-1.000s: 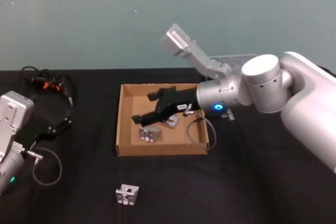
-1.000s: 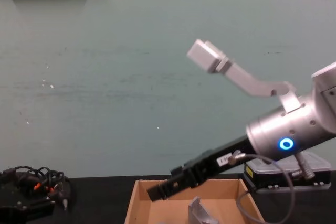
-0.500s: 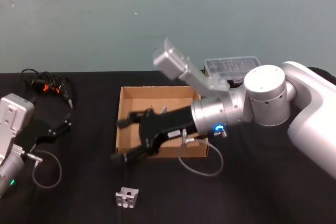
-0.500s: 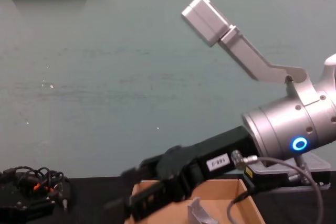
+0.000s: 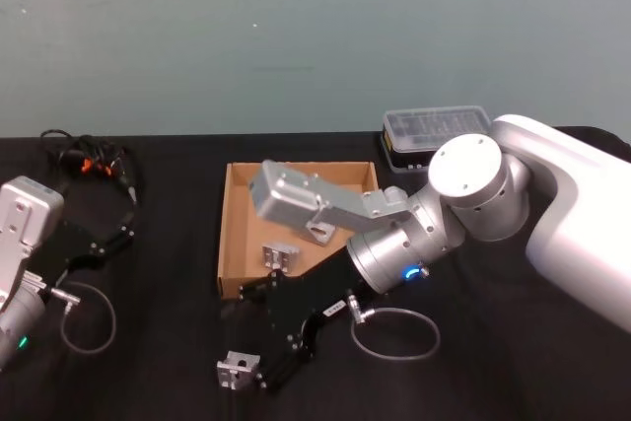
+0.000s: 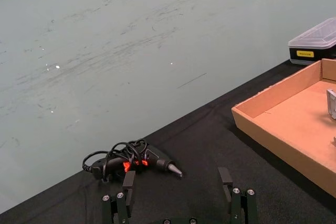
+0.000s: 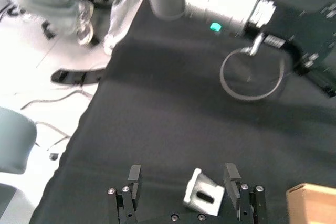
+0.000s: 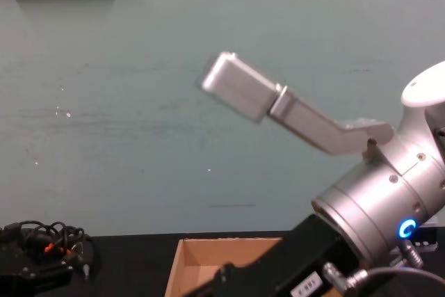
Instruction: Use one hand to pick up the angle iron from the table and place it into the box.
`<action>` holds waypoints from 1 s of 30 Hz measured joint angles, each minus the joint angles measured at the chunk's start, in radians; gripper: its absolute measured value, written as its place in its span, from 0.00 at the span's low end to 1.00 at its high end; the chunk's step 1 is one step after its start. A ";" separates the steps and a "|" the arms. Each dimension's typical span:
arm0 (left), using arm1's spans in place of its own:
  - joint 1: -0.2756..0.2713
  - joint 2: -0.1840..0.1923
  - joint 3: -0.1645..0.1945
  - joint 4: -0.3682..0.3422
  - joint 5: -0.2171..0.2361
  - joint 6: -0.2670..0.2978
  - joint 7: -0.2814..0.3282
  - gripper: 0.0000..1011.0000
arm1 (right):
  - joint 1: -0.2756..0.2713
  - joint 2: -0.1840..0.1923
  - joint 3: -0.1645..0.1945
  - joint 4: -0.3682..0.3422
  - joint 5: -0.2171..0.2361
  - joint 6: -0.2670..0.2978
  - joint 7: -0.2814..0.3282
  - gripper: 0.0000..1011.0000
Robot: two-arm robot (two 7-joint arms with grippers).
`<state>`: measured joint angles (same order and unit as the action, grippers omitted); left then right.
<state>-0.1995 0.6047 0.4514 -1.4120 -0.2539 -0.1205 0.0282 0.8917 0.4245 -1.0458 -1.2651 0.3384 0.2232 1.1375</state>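
The box (image 5: 229, 234) sits in the middle of the table (image 5: 158, 342), a shallow brown cardboard tray with low walls. Inside it, near the front wall, lies a second bracket (image 5: 279, 255) of light-grey metal. A third lies farther back and to the right, and the rest of the floor that can be seen is bare cardboard (the right arm covers a part of it).

The angle iron (image 5: 239, 370) is outside the box, on the black table at about 7 o'clock from it, near the front edge. The right gripper (image 5: 258, 340) reaches down to this place from 2 o'clock. In the right wrist view its two fingers (image 7: 134, 174) stand apart with the angle iron between them, nearer to one finger than to the other. Whether that finger touches the metal, I cannot tell.

The left gripper (image 6: 177, 179) is parked at the left edge of the table, at about 9 o'clock from the box, its fingers also apart and with nothing between them.

At 2 o'clock from the box stands a black organiser case (image 5: 434, 135) with a clear lid, closed. At 10 o'clock lies a small power tool (image 5: 89, 160) with its cable in a coil.
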 joint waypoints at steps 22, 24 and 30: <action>0.000 0.000 0.000 0.000 0.000 0.000 0.000 0.99 | 0.054 -0.067 -0.102 0.118 -0.019 0.113 0.018 0.99; 0.000 0.000 0.000 0.000 0.000 0.000 0.000 0.99 | 0.053 -0.068 -0.101 0.121 -0.013 0.116 0.014 0.99; 0.000 0.000 0.000 0.000 0.000 0.000 0.000 0.99 | 0.029 -0.064 -0.080 0.125 0.019 0.105 -0.005 0.99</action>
<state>-0.1995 0.6047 0.4513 -1.4120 -0.2539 -0.1205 0.0283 0.9203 0.3603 -1.1261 -1.1398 0.3579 0.3282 1.1330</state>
